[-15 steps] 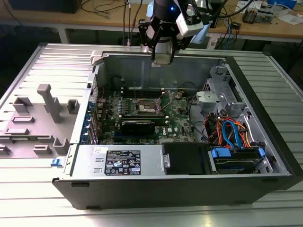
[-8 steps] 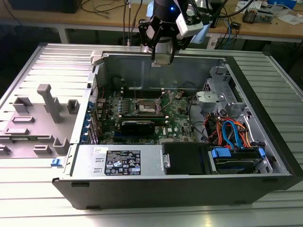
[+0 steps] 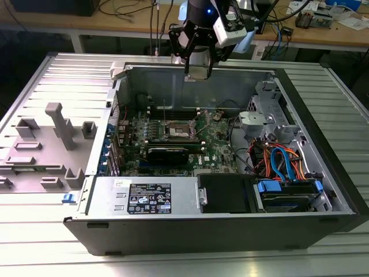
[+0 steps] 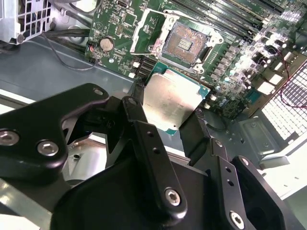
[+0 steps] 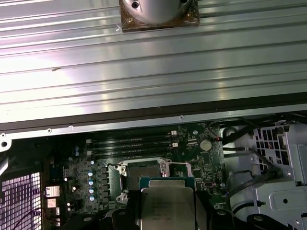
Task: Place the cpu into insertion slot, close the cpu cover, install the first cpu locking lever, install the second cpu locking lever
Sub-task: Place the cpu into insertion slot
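The cpu (image 4: pixel 175 103) is clamped flat between the two black fingers (image 4: pixel 146 139) of the gripper (image 4: pixel 169 120), its silver top towards the second wrist view, and is held in the air above the green motherboard (image 4: pixel 230 62). Just beyond it the insertion slot (image 4: pixel 184 43) lies uncovered, its dark centre bare. In the exterior view the arm (image 3: pixel 202 17) hangs over the rear of the open computer case (image 3: pixel 230 231).

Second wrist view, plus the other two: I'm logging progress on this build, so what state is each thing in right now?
cpu: held off the board, not yet in the slot.
gripper: shut on the cpu.
insertion slot: empty, contacts bare.
cpu cover: swung open, off the slot.
computer case: side open, inside exposed.
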`<move>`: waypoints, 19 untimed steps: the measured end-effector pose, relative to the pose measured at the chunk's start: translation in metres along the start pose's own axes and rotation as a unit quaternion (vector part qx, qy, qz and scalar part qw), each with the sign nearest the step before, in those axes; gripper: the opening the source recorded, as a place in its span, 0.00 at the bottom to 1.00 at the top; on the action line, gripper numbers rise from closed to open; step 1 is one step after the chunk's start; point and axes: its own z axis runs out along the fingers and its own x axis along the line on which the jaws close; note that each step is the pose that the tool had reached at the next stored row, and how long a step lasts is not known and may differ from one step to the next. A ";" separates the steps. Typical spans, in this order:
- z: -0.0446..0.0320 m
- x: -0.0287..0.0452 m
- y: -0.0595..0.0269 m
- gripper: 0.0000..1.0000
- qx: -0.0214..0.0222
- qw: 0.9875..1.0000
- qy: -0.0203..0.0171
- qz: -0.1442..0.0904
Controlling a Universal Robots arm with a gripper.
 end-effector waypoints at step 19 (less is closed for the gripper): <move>0.0003 -0.0001 -0.0012 0.54 0.000 1.000 -0.001 0.014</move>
